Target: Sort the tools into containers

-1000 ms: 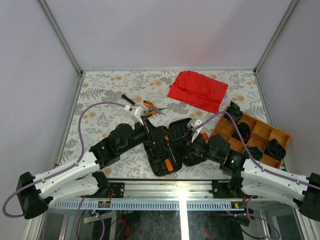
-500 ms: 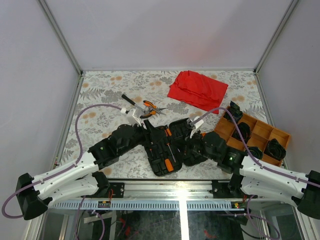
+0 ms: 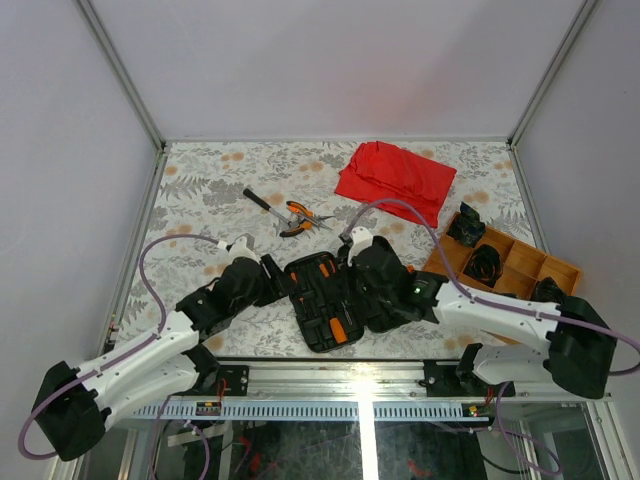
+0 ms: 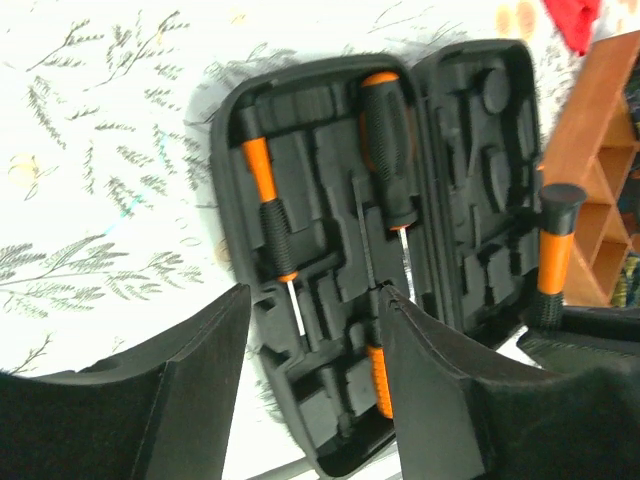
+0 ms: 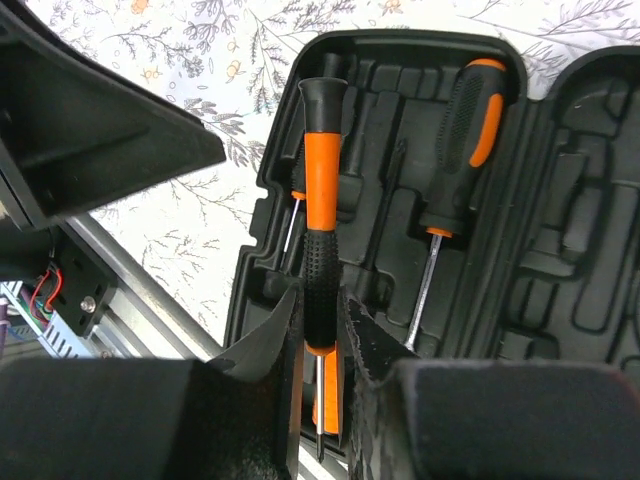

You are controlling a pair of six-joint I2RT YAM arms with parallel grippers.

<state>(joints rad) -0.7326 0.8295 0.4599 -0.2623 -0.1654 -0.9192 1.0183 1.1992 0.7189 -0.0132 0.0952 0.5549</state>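
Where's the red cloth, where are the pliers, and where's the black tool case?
red cloth (image 3: 395, 180), top view, middle of the crumpled cloth.
pliers (image 3: 305, 218), top view, where the orange handles meet.
tool case (image 4: 480, 220), left wrist view, bare moulded half with no tools in it.

Your left arm (image 3: 150, 350) reaches from lower left toward frame centre, left end effector (image 4: 312, 300) spread open. Your right arm (image 3: 490, 310) comes in from lower right, right end effector (image 5: 320, 300) pinching a screwdriver (image 5: 322, 180).
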